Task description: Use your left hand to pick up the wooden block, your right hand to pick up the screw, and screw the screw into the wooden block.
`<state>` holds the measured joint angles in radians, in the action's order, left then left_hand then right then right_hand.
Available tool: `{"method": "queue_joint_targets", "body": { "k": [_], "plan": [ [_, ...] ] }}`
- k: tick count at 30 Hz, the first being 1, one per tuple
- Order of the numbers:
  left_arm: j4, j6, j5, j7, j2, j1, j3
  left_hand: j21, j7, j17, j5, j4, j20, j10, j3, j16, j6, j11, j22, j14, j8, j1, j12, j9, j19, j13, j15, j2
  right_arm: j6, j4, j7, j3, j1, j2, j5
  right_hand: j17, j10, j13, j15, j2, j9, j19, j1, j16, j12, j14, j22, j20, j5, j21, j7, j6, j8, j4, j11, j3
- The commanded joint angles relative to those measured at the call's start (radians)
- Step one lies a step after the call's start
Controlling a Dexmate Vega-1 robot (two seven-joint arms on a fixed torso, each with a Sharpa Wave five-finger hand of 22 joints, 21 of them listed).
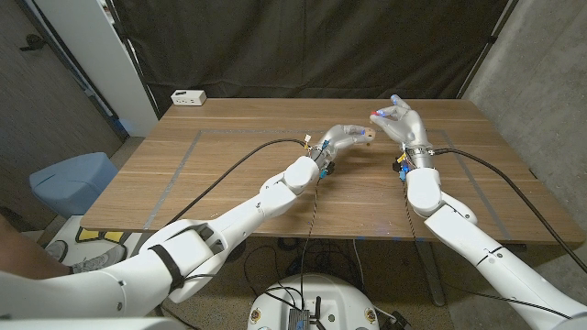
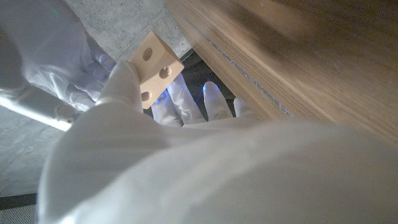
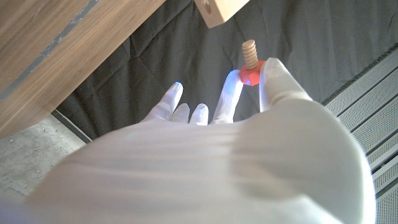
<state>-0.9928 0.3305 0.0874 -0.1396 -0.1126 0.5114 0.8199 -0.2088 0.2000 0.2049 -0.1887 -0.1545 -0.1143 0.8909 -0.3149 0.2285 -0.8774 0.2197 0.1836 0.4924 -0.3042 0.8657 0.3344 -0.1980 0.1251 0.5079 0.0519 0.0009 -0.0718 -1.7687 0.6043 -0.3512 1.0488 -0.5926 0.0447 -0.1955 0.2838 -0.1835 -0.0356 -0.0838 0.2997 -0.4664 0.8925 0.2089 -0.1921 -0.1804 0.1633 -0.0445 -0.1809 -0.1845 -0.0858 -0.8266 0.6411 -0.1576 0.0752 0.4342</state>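
Right wrist view: fingertips (image 3: 272, 70) pinch a wooden threaded screw with a red head (image 3: 250, 65), tip just short of the pale wooden block with round holes (image 3: 222, 10). Right hand (image 1: 400, 123) up above the brown wooden table (image 1: 229, 156), other fingers spread. Left hand (image 1: 345, 138) grips that block (image 2: 153, 67) close beside it, holes showing. Both are picked up; it's the mating step. Next, I'd say, line the thread up with a hole, then twist.
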Motion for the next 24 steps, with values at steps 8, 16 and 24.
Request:
{"method": "queue_joint_targets", "body": {
  "k": [8, 16, 24],
  "plan": [
    [-0.02, -0.009, -0.012, -0.008, 0.0, 0.007, 0.005, -0.001, -0.022, 0.0, -0.006, 0.007, -0.002, 0.012, -0.002, 0.004, -0.053, 0.0, 0.003, 0.009, -0.008, 0.032, -0.006, -0.005, 0.005, 0.005, 0.094, 0.038, -0.025, 0.009, 0.005, 0.015, 0.018, -0.003, -0.006, -0.002, -0.001, -0.004, -0.045, 0.01, -0.003, 0.004, 0.014, -0.002, 0.002, -0.009, 0.001, -0.053, 0.0, 0.0, -0.001, 0.005, -0.003, -0.002, 0.002, -0.002],
    [-0.023, -0.006, -0.016, -0.013, 0.0, 0.009, 0.006, -0.001, -0.02, 0.0, -0.006, 0.007, -0.002, 0.013, -0.001, 0.004, -0.053, 0.0, 0.003, 0.01, -0.007, 0.033, -0.007, -0.005, 0.006, 0.006, 0.095, 0.039, -0.036, 0.02, 0.005, 0.014, 0.018, -0.002, -0.005, -0.003, -0.001, -0.004, -0.047, 0.012, -0.003, 0.005, 0.015, -0.002, 0.001, -0.009, 0.001, -0.053, 0.0, 0.0, -0.003, 0.006, -0.002, -0.001, 0.002, -0.004],
    [-0.029, -0.007, -0.018, -0.02, -0.002, 0.013, 0.005, -0.001, -0.022, 0.0, -0.006, 0.007, -0.001, 0.013, 0.0, 0.004, -0.053, 0.0, 0.003, 0.009, -0.006, 0.032, -0.008, -0.005, 0.006, 0.007, 0.095, 0.039, -0.042, 0.032, 0.005, 0.01, 0.013, 0.002, -0.002, -0.003, -0.002, -0.004, -0.047, 0.013, -0.003, 0.006, 0.016, -0.002, 0.001, -0.009, 0.001, -0.052, 0.0, 0.001, -0.002, 0.005, 0.0, -0.001, 0.004, -0.006]
  ]
}}
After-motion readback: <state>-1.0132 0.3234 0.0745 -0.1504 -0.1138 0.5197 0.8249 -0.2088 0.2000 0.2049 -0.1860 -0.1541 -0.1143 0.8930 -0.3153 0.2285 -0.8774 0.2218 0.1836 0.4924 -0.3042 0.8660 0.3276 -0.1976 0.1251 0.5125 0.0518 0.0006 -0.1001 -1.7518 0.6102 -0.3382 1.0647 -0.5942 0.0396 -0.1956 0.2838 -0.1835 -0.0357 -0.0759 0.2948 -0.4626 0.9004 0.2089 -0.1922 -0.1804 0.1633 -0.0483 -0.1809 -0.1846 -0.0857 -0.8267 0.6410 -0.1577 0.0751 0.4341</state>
